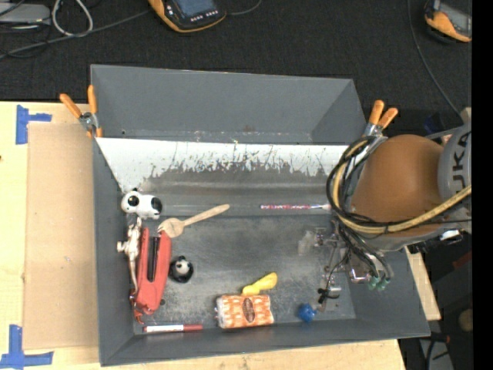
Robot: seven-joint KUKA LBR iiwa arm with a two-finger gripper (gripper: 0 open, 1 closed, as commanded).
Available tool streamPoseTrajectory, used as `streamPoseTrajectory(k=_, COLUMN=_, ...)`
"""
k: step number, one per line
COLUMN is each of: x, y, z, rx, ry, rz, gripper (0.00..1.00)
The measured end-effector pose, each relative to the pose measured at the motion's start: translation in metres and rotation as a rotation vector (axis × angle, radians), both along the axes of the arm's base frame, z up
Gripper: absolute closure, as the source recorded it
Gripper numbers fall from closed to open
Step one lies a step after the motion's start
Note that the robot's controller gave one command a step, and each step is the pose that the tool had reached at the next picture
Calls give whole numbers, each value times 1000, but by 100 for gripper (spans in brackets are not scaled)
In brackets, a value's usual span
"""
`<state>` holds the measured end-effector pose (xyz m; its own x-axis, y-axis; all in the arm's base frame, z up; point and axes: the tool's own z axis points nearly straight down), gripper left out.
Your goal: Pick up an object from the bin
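Observation:
My gripper [333, 277] hangs low over the bin's right side, below the arm's orange cover, near the floor. A small blue ball [306, 312] lies just to its lower left, near the front wall. Further left are a yellow banana-shaped piece [259, 284] and, in front of that, an orange patterned packet [245, 311]. Nothing shows in the gripper.
Along the left wall lie a red hand tool [152, 272], a white figure [129, 245], a black-and-white toy [141, 203], a wooden spoon [192, 219], a small black ball [180, 269] and a red-and-white pen [173, 328]. The arm's cover and cables hang over the right rim.

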<state>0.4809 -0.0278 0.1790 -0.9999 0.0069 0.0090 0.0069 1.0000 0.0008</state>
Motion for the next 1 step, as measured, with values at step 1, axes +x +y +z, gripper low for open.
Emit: streamPoseTrajectory(k=1, x=2, y=0, z=3, rx=-1, ry=-7, rz=1, gripper=0)
